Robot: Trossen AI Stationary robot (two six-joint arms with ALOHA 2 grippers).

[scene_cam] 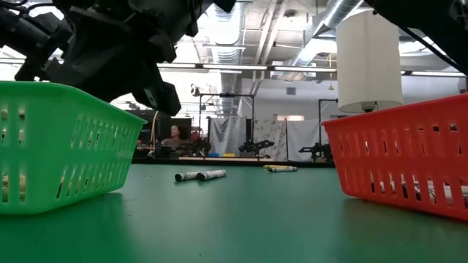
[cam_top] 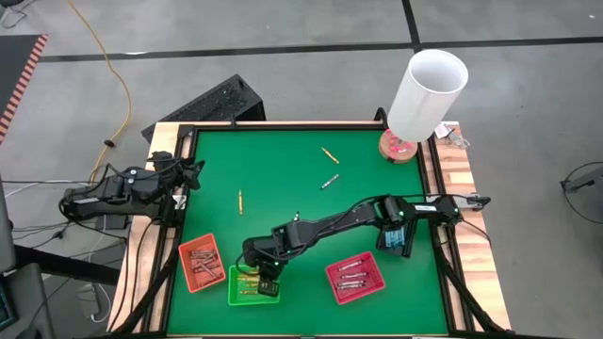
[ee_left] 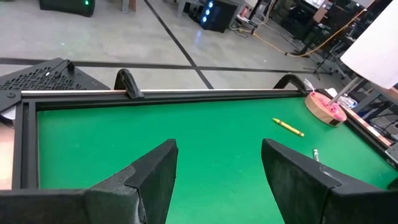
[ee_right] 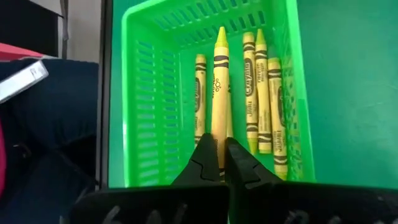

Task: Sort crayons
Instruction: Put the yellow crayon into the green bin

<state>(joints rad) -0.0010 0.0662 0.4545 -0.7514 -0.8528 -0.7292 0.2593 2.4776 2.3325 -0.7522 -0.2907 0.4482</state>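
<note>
While the right gripper (ee_right: 221,163) hangs over the green tray (cam_top: 252,286) at the table's near edge, its fingers are clamped on a yellow crayon (ee_right: 219,93) whose tip points along the tray's length. Only the right wrist view shows this grip; it also shows five more yellow crayons (ee_right: 261,93) lying lengthwise on the tray floor, just beside the held one. From above, the gripper hides the right part of the tray's inside.

Along the same near edge, the orange tray (cam_top: 202,262) sits just left of the green one and the red tray (cam_top: 355,278) to its right, with a strip of bare green mat (cam_top: 283,179) between them. Reddish-brown crayons lie in the orange tray and grey ones in the red. A black tray (cam_top: 395,235) lies under the right arm's forearm, near the right edge.

Farther in, the middle of the mat is open, with four loose crayons well apart: a yellow-gold crayon (cam_top: 239,201) left of centre, a silvery grey crayon (cam_top: 329,181) near the middle, another grey one partly hidden by the right arm, another yellow crayon (cam_top: 329,154) toward the far edge. The low view shows both grey ones.

At the far right corner stands a white cylinder (cam_top: 429,92) on a round wooden base (cam_top: 399,148).

The right arm stretches low from the right edge across to the green tray. The left gripper (ee_left: 217,180) waits at the left edge, fingers apart, facing across the table.
</note>
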